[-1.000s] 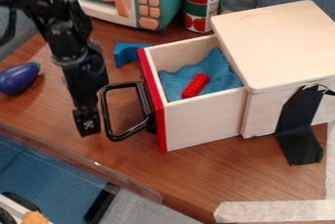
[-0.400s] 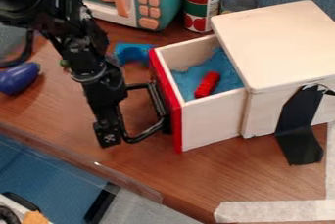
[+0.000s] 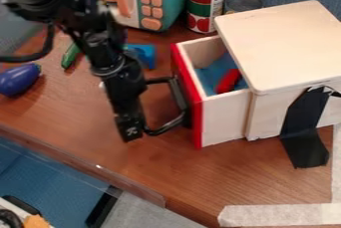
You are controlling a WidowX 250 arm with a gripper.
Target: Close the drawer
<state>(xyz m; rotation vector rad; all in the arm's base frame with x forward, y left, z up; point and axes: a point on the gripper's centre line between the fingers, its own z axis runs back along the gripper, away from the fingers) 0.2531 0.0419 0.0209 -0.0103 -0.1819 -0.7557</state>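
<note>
A: Where's the drawer (image 3: 225, 117) from the gripper (image 3: 130, 128)?
B: Between 2 and 3 o'clock of it, 12 being the top of the view. Part-way out of the wooden box (image 3: 283, 43), red block (image 3: 228, 80) inside.
A: Axis?
B: Red front panel (image 3: 191, 97) runs roughly 12 to 6, top leaning toward 11. Slide line is across that, near 3, a touch toward 2. The push should follow it.
A: Contact?
B: Gripper is at the 9 o'clock side of the black handle (image 3: 178, 95), looks to be touching it. Handle sits between gripper and panel, so I'd expect the force to go through it.
A: Gripper state?
B: Can't tell if it's open or closed.
A: Arm pose?
B: Only one arm. In from the upper left, wrist above, slanting down toward 5, tip low near the tabletop (image 3: 120, 167).
A: Risk?
B: Tip is near the handle's lower end. Push off-line and the drawer could skew or the tip slip under.
</note>
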